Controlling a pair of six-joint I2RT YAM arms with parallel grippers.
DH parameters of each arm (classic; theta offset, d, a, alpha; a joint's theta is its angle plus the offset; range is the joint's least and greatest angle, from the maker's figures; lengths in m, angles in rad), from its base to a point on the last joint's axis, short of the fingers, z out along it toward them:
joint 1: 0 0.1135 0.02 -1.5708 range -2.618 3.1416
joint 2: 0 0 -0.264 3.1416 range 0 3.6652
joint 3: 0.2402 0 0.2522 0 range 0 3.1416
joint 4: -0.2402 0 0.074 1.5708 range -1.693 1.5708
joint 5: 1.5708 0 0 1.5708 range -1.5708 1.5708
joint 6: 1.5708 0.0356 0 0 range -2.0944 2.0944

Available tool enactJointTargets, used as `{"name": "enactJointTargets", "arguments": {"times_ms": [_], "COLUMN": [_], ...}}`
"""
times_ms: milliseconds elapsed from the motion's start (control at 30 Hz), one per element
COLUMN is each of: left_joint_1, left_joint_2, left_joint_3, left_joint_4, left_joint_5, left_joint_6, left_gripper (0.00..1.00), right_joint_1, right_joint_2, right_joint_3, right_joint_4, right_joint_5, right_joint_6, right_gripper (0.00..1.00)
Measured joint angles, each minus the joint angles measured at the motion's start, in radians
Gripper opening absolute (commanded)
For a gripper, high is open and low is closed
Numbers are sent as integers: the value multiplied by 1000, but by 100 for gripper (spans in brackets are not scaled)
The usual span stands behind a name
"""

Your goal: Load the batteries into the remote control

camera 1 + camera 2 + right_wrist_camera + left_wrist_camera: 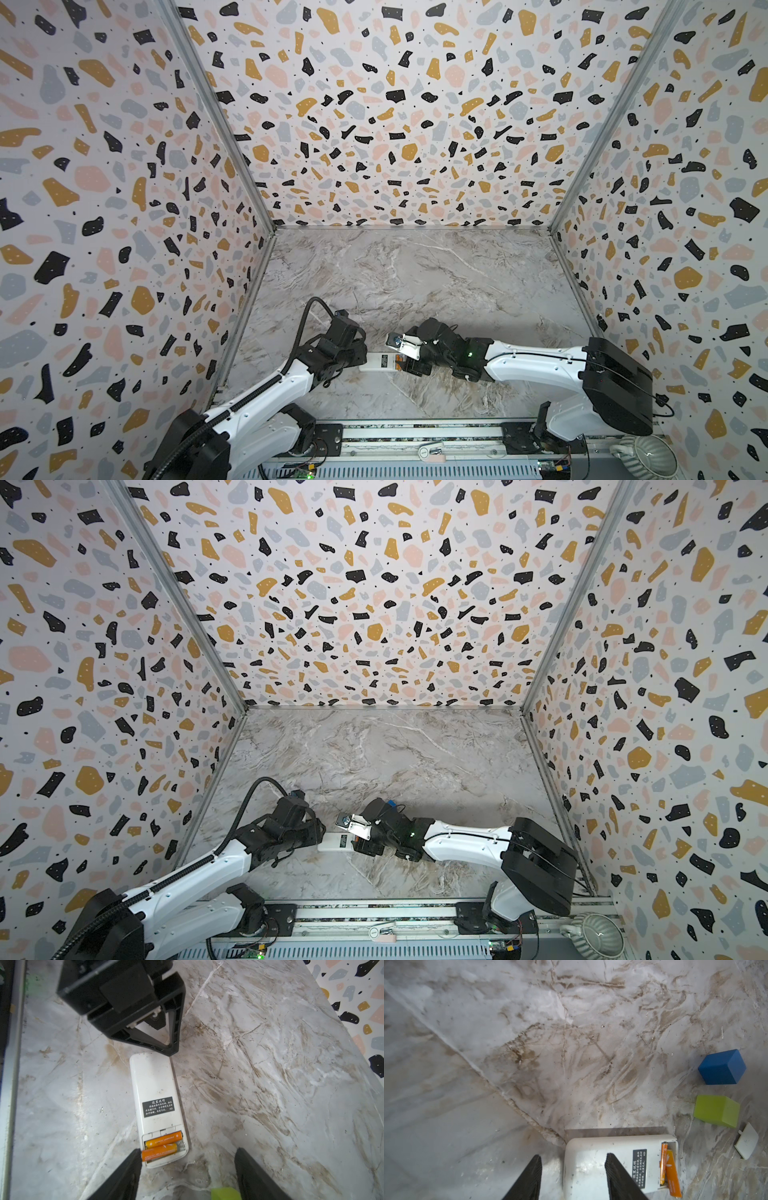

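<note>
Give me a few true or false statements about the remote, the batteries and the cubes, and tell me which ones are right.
1. The remote control lies with its white back up. True.
2. Its battery cover is fitted. False: the compartment is open, and a small white cover lies on the table beside the green cube.
3. In the remote one battery sits flat, while the other battery lies skewed, one end sticking past the edge. True.
4. The right gripper holds a battery up in the air. False: its jaws stand open, and both batteries are at the remote.
5. The blue cube is stacked on the green cube. False: they stand apart on the table.
</note>
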State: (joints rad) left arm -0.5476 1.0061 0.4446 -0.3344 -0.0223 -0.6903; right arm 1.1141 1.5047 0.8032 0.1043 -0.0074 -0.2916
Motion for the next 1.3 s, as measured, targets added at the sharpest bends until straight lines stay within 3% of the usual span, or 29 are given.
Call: {"name": "enactJointTargets", "arguments": {"times_ms": [267, 467, 1300], "left_joint_1": [3, 4, 5], "left_joint_2": [-8, -8, -16], "left_joint_3": [0, 0, -13], "left_joint_4": [23, 23, 26], "left_joint_5": [8, 14, 23], "left_joint_6": [-2, -2, -2], "left_gripper": [45, 44, 41], "right_joint_1": [41, 42, 43], "right_joint_2": [56, 60, 149], "right_joint_3": [14, 14, 35], "right_joint_4": [-44, -55, -86], "right_joint_5": [-31, -51, -51], "right_joint_6": [-24, -31, -41], "right_gripper": [43, 32, 18]}}
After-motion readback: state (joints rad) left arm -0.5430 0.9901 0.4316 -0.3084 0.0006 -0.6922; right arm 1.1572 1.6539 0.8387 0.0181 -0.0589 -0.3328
